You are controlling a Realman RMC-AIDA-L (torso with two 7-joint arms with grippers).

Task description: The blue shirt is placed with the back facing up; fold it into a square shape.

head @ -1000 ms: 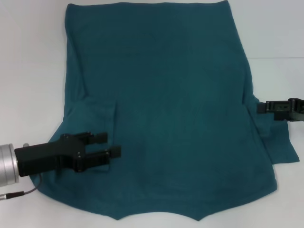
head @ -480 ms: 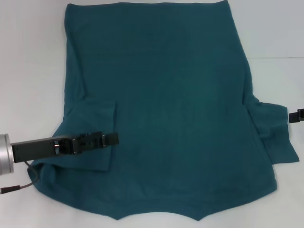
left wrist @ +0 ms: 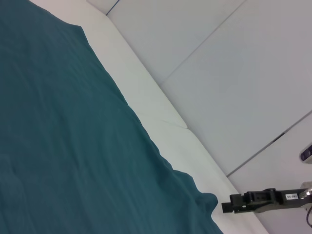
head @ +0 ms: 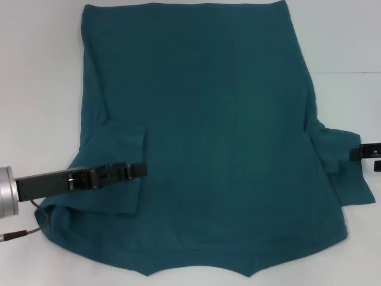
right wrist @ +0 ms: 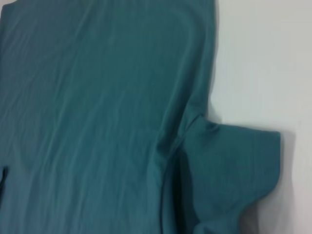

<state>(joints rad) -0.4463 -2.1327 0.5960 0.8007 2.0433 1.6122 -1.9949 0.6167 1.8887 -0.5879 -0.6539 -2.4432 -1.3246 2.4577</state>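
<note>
Head view: left gripper (head: 138, 170) is holding still edge-on over the blue shirt (head: 208, 119), spread back-up on the table (head: 36, 89); its folded sleeve is lying flat, jaw state unclear. Right gripper (head: 363, 152) is creeping back toward the unfolded sleeve, also unclear.

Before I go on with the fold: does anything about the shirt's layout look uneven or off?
Yes. The blue shirt lies lopsided: its sleeve on the robot's left is folded in over the body under the left gripper, while the other sleeve still sticks out flat near the right gripper. No damage shows.
</note>
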